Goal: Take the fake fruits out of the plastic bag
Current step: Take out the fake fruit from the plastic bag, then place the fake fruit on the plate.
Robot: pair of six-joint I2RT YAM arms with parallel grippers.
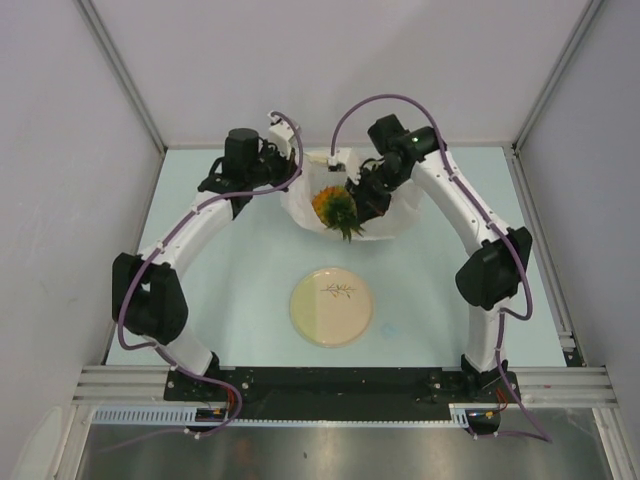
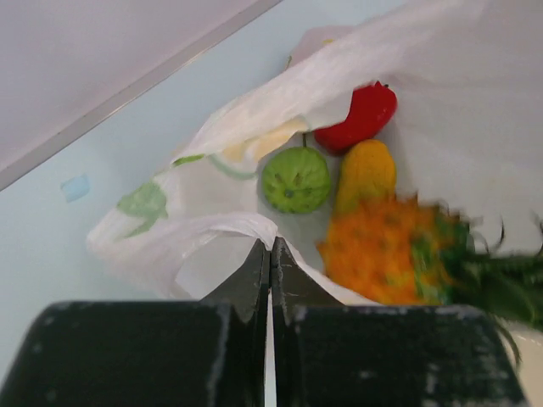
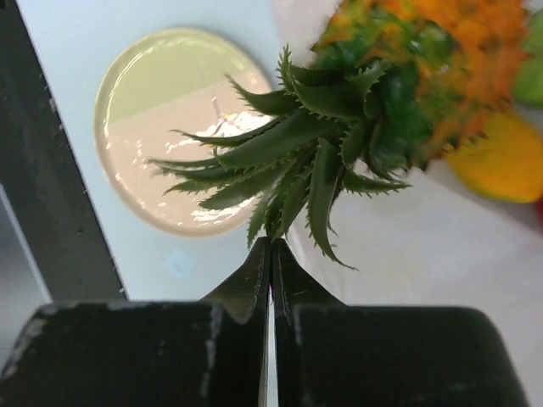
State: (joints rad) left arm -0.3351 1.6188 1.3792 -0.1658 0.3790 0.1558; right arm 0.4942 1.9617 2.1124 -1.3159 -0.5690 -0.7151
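Left tool (image 2: 270, 246) pinches plastic bag (image 2: 153, 246) rim; right tool (image 3: 271, 246) nips pineapple (image 3: 339, 144) leaves — draw steadily toward six o'clock, bag anchored — lest leaves slip.

Your top view looks steeply down from above and behind the arm bases (image 1: 197, 372), covering the whole table (image 1: 230, 290). Your left wrist view sits close, looking into the plastic bag (image 2: 170, 237). Your right wrist view, equally close, faces back toward the plate (image 3: 144, 102). All three share the pineapple (image 1: 335, 207).
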